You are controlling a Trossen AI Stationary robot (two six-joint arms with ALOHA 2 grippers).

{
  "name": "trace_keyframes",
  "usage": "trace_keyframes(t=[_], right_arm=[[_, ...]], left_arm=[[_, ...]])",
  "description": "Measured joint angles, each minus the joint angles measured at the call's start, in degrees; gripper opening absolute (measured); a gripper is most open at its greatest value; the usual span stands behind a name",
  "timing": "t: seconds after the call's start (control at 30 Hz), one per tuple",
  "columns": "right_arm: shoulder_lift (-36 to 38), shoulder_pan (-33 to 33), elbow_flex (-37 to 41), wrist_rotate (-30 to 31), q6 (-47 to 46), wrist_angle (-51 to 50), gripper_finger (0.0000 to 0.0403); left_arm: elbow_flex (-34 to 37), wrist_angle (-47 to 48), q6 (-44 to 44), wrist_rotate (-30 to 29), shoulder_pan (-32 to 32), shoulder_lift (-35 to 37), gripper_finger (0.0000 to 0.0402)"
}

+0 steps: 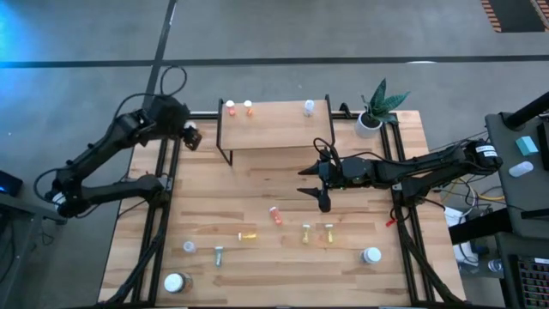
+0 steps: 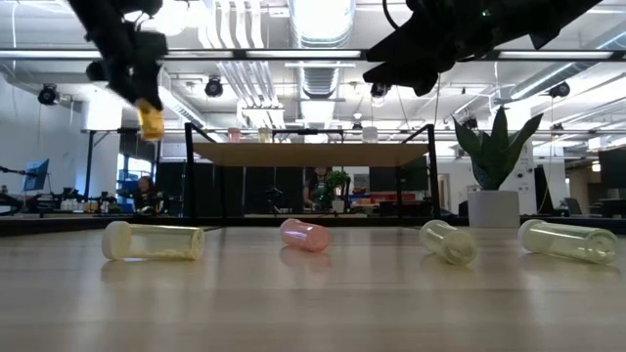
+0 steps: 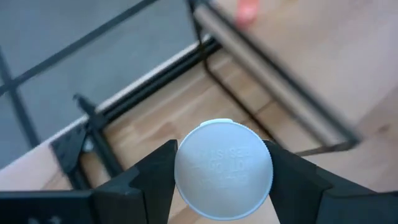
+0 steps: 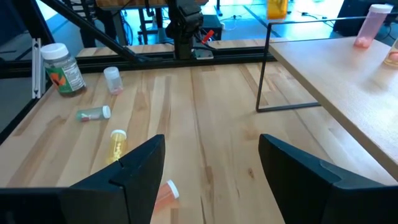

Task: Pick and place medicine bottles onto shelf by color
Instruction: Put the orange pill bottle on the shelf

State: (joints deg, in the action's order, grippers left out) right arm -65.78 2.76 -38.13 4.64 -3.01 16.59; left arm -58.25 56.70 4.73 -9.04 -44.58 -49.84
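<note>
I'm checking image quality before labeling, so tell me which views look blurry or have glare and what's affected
Left wrist view: the white cap held in the left gripper is soft, and the shelf behind is smeared. Low view: ceiling lights glare, leaving both arms as dark silhouettes; the pink bottle is slightly soft. High view: blue glow at the top-left corner. Right wrist view: fairly sharp, open right gripper dark.

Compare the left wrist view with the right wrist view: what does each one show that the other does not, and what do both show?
Only the left wrist view shows the left gripper, its fingers shut on a white-capped bottle.

Only the right wrist view shows the right gripper open and empty, a pink bottle lying below it, a yellow bottle, a clear vial and a large labelled bottle.

Both show the wooden table and the shelf with its thin black legs.
</note>
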Motion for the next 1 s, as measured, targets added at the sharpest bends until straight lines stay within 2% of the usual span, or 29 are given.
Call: trace_keyframes(t=[0.33, 0.67, 1.0], right_arm=[[0.0, 0.0, 0.0, 0.0, 0.0, 0.4, 0.0249], [0.0, 0.0, 0.0, 0.0, 0.0, 0.4, 0.0249], [0.0, 0.0, 0.0, 0.0, 0.0, 0.4, 0.0249]], left_arm=[[-11.3, -1.4, -4.0, 6.8, 2.9, -7.5, 0.0196], [-23.3, -4.1, -8.7, 7.0, 5.8, -20.2, 0.0196], [-33.0, -8.4, -17.7, 8.3, 6.6, -33.4, 0.0196]])
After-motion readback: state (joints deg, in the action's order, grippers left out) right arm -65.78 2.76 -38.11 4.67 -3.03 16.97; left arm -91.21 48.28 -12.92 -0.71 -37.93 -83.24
